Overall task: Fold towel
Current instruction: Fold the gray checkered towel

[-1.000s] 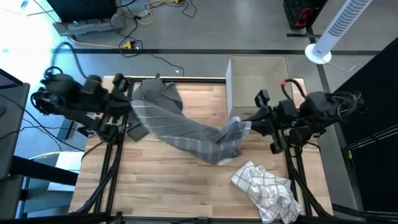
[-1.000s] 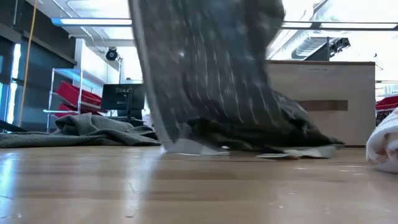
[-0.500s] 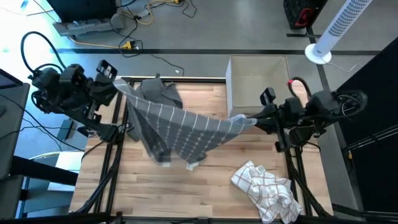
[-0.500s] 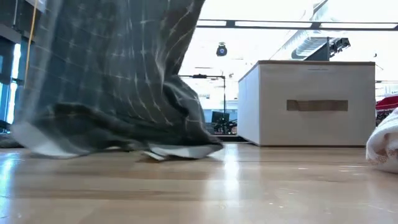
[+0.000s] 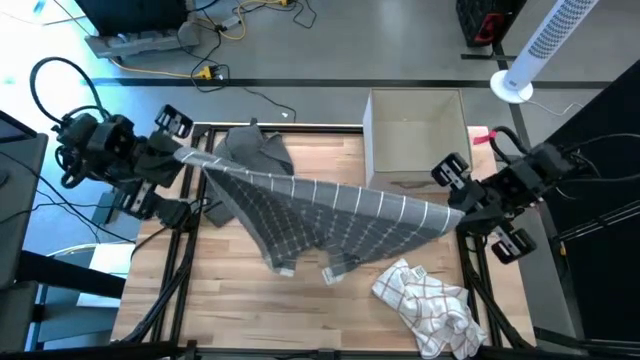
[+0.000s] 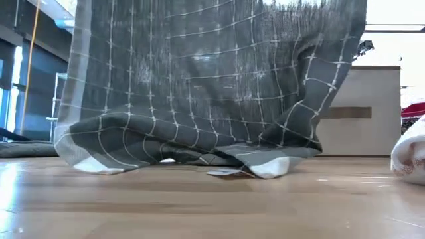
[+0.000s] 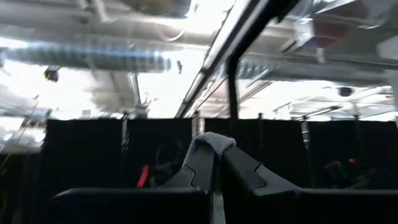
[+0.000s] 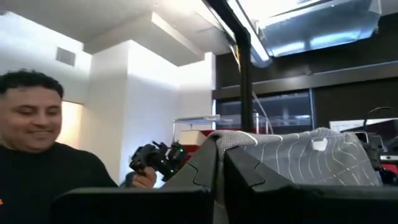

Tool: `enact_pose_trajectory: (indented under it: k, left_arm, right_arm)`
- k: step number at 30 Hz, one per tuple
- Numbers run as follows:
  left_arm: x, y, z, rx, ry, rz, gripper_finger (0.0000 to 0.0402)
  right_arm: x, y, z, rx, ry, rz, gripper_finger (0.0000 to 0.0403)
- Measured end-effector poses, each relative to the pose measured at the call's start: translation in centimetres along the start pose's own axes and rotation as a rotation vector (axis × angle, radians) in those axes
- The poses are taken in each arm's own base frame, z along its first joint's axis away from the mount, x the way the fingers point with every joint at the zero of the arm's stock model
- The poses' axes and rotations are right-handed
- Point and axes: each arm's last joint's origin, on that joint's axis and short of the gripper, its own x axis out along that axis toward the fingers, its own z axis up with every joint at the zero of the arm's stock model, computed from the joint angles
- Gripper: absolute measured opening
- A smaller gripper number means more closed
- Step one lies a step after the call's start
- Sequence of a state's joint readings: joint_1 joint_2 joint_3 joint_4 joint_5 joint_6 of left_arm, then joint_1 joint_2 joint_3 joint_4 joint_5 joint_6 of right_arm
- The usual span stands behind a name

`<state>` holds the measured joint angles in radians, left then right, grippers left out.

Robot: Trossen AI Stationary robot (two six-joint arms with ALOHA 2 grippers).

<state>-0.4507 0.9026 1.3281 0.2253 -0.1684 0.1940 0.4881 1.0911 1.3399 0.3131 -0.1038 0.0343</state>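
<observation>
Towel (image 5: 335,222) in grey with a pale grid hung stretched between the two arms above the wooden desk (image 5: 230,300), one upper corner pinched in the closed jaws of the left gripper (image 5: 183,155) at the desk's left edge, the other in the closed jaws of the right gripper (image 5: 458,213) near the right edge. In each wrist view a fold of cloth poked up between that arm's pressed-together fingers (image 7: 200,167). The cloth sagged in the middle, and in the low view its lower hem trailed on the desk top, bunched into loose folds with pale corners showing. A second dark grey cloth (image 5: 255,150) lay crumpled at the back left of the desk, partly behind the stretched one. A white checked cloth (image 5: 425,308) sat heaped at the front right, clear of the hanging hem. A pale box (image 5: 415,135) stood at the back right. Beyond the desk, cables (image 5: 215,40) ran over the floor, a white tower fan (image 5: 545,45) stood to the right, and the right wrist view caught a person (image 8: 46,165) in a dark top.
</observation>
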Motion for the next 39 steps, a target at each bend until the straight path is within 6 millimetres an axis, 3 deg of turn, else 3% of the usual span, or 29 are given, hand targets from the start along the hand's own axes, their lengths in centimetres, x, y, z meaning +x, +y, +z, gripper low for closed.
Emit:
enact_pose_trajectory:
  k: [5, 10, 20, 31, 39]
  left_arm:
    - [0.4, -1.5, 0.4, 0.029, -0.028, -0.07, 0.0004]
    - [1.6, -3.0, 1.1, 0.098, -0.023, -0.053, 0.0004]
    - [4.8, -5.2, 4.7, 0.151, -0.099, 0.011, 0.0004]
    - [6.4, -9.9, 5.8, 0.146, -0.059, -0.018, 0.0004]
    - [6.8, -12.5, 6.6, 0.177, 0.006, 0.004, 0.0004]
  right_arm:
    - [0.6, 0.6, -0.3, -0.017, -0.041, 0.024, 0.0]
    - [1.3, 1.2, -0.2, -0.152, -0.137, 0.038, 0.0]
    - [3.8, 1.2, 2.1, -0.307, -0.262, 0.015, 0.0]
    - [7.8, 2.5, 3.5, -0.31, -0.135, 0.157, 0.0]
    - [8.5, 4.2, 5.9, -0.378, -0.084, 0.146, 0.0]
